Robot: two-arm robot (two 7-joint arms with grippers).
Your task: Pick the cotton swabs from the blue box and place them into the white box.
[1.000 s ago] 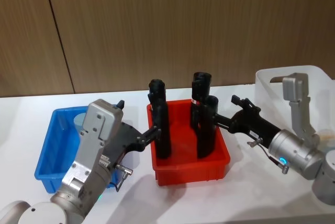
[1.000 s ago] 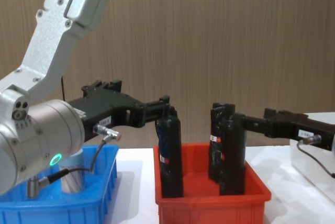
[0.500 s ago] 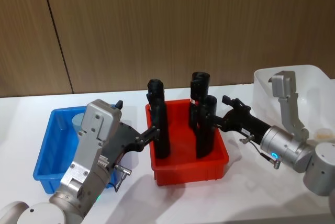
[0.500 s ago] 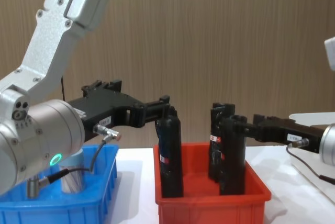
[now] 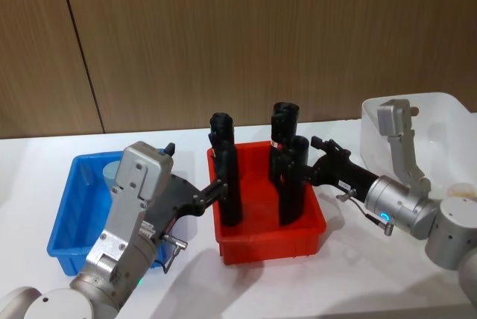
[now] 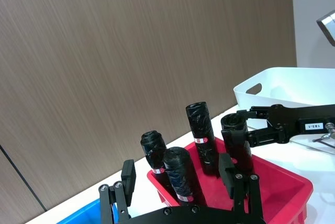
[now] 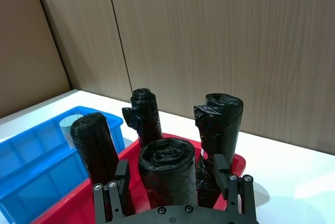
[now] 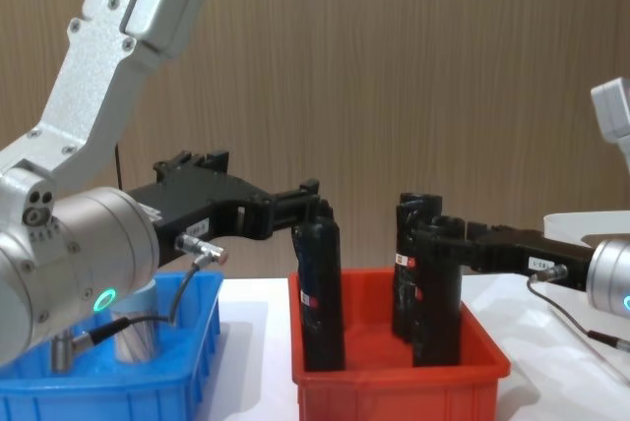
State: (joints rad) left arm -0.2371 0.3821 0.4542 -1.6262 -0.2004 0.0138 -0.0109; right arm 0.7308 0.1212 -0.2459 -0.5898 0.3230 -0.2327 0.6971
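The blue box sits at the table's left. One cotton swabs jar stands in it, partly hidden behind my left arm, and also shows as the jar from the right wrist. The white box stands at the far right. Both grippers are over the red bin. My left gripper is open, its fingers straddling a black tube. My right gripper is open too, its fingers either side of the front right black tube.
The red bin stands between the two boxes and holds several tall black tubes with red-white labels. A brown wood-panel wall runs along the back. Bare white table lies in front of the bins.
My right gripper has moved slightly left at the red bin, and its fingers now flank the front right black tube. The left arm has not moved.
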